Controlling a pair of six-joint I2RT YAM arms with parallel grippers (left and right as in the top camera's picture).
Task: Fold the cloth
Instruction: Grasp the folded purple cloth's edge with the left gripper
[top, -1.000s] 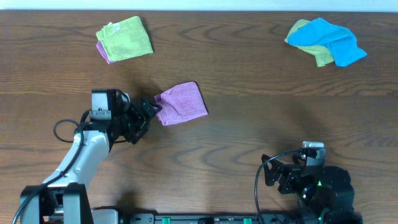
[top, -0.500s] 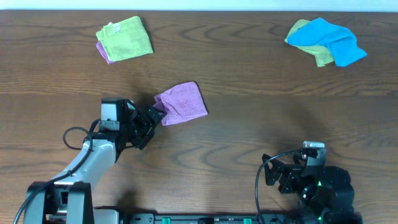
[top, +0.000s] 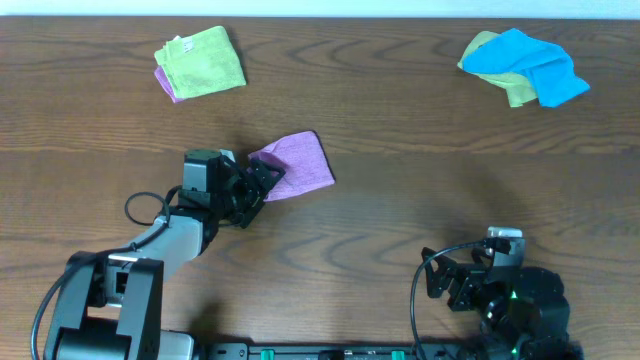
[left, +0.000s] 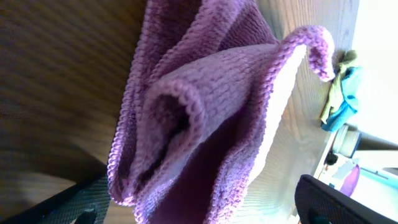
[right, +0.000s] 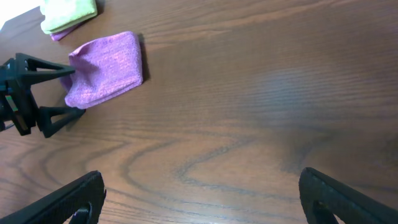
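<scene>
The cloth (top: 295, 165) lies on the bench (top: 420, 190), a little left of the middle, already doubled into a rough rectangle. Its left edge is rumpled: the left wrist view shows layers curling up into a loose roll with one corner flipped back. Your left gripper (top: 264, 179) is at that edge, jaws spread as wide as they go, one on each side of the raised folds. They hold nothing yet, and you cannot tell from these views whether either finger touches the fabric.

Your right gripper (top: 440, 279) is parked well above the bench at the near right, well apart from the cloth. Its jaws are also wide open and empty.

A green cloth (top: 201, 61) sits far left and a blue one (top: 527, 64) far right. Both are well clear of the work.

You look to be lining up a grasp for the next fold. That calls for easing in until the curled layers sit fully between the jaws, then closing on all of them together. A shallow bite on one layer would likely drag the stack open. Once you have the edge, lift it and carry it across to the opposite side.
</scene>
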